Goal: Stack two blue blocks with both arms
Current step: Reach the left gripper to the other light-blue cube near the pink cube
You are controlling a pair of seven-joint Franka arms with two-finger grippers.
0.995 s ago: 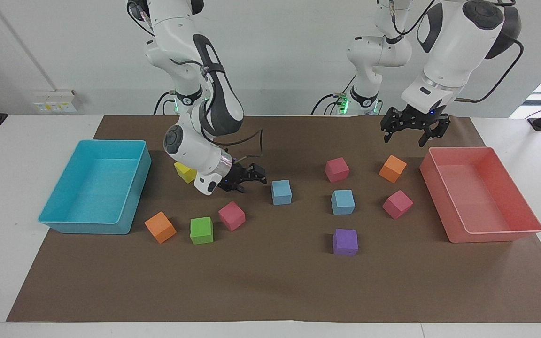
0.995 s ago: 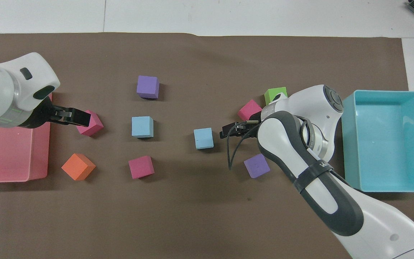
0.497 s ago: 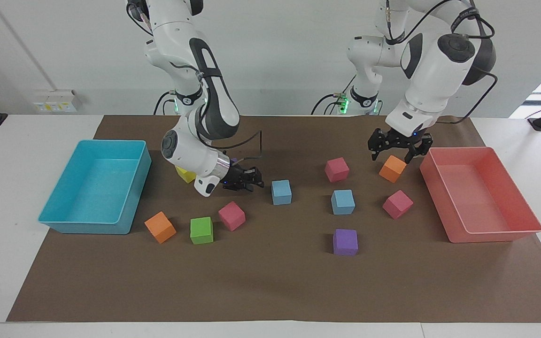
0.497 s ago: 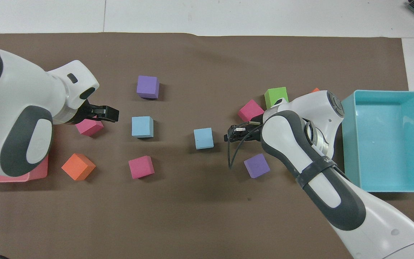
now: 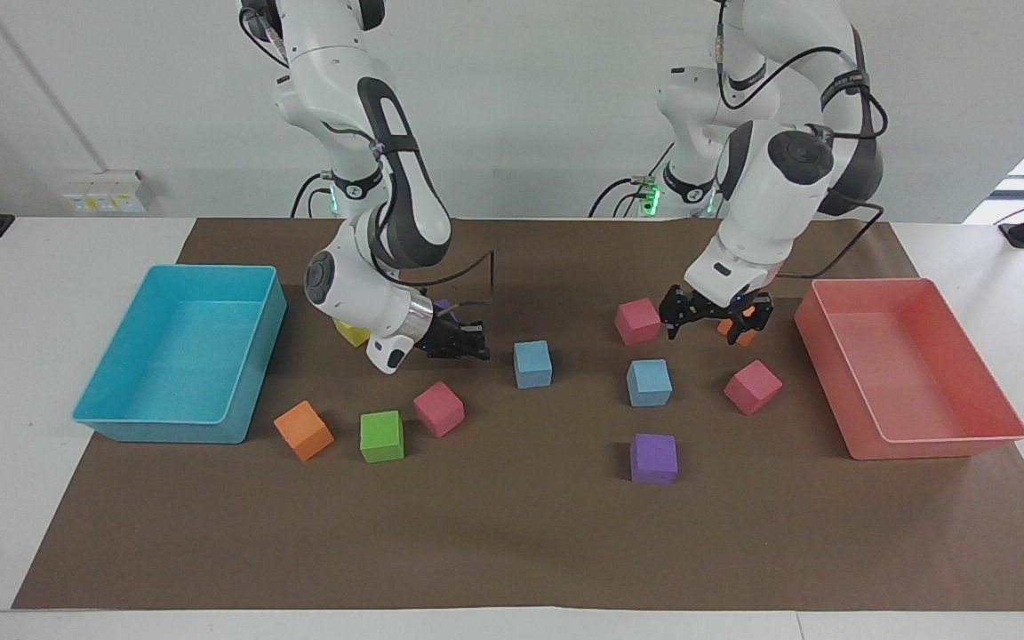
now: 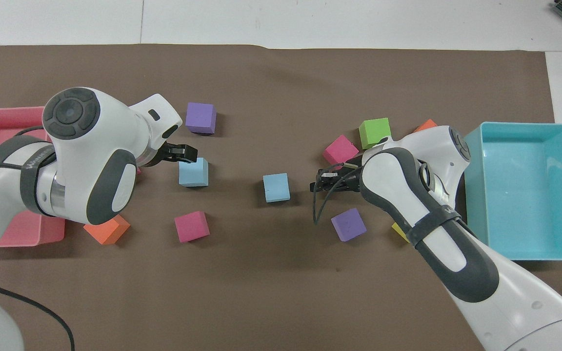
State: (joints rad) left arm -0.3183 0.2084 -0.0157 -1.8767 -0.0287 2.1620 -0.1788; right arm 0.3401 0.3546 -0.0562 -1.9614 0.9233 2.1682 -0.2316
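One blue block (image 5: 532,364) lies on the mat just beside the right gripper (image 5: 475,343), whose fingertips meet on nothing; the other blue block (image 5: 649,382) rests under the spread-fingered, empty left gripper (image 5: 715,318).

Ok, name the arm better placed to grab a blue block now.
Left, probably: the left arm hangs with open jaws near one blue block; the right arm has shut, empty jaws beside the other blue block.
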